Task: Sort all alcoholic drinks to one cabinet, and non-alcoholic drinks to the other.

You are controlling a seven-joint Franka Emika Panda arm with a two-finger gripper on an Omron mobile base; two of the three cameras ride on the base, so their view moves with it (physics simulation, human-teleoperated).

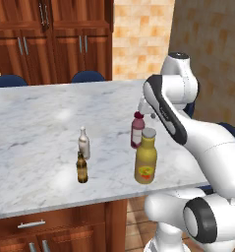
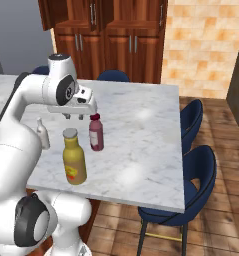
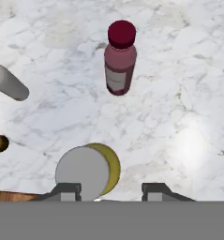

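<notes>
White-and-grey marble is what you have under everything: the island countertop [image 1: 35,142] carries all four drinks near its front edge. Your gripper [image 2: 73,116] hangs above the counter with nothing between its jaws, which stand open; in the hand view the two dark fingertips [image 3: 66,191] rise at the bottom, with the grey cap of the big mustard-yellow bottle with its red label [image 1: 146,161] just beside the left one. You can see the pinkish plastic bottle with a maroon cap [image 2: 96,132] standing upright just behind that yellow bottle, a little farther onto the counter, and the gripper sits above and between the two without touching either. To the left in the left base view stand the two small slim-necked glass bottles, close together: the pale whitish-clear one [image 1: 83,143] behind, the dark amber-brown one [image 1: 81,168] in front, nearest the edge. Across the island rises the tall reddish-brown wooden cabinet with panelled doors and silver bar handles [image 1: 55,44], its upper doors open and its lower doors closed. Dark blue chairs [image 2: 196,165] flank the counter.
</notes>
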